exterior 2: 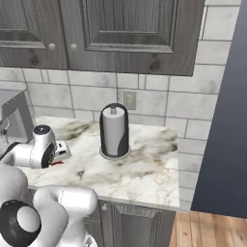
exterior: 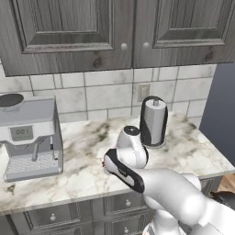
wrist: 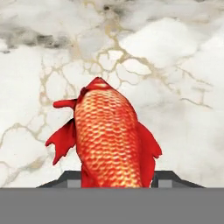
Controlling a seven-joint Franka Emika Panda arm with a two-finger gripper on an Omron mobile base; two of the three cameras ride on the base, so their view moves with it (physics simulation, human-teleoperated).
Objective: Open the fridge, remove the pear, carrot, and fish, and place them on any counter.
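The fish [wrist: 109, 135], red-orange with scales and ragged fins, sits between my gripper's [wrist: 118, 180] dark fingertips [wrist: 65, 180], which are shut on it, close above the white marble counter [wrist: 175, 65]. In the right base view my gripper [exterior 2: 61, 153] hovers low over the left part of the counter [exterior 2: 144, 173], and a red sliver of the fish [exterior 2: 57, 163] shows under it. In the left base view the hand is in plain sight, over the middle of the counter [exterior: 87, 170]. Pear and carrot are out of view.
A paper-towel roll on a dark stand [exterior: 153, 121] [exterior 2: 114, 130] stands behind and right of the hand. A coffee machine [exterior: 30, 135] [exterior 2: 12, 120] stands at the left. A tall slate-grey slab [exterior: 220, 110] [exterior 2: 222, 120] ends the counter; I cannot tell whether it is the fridge.
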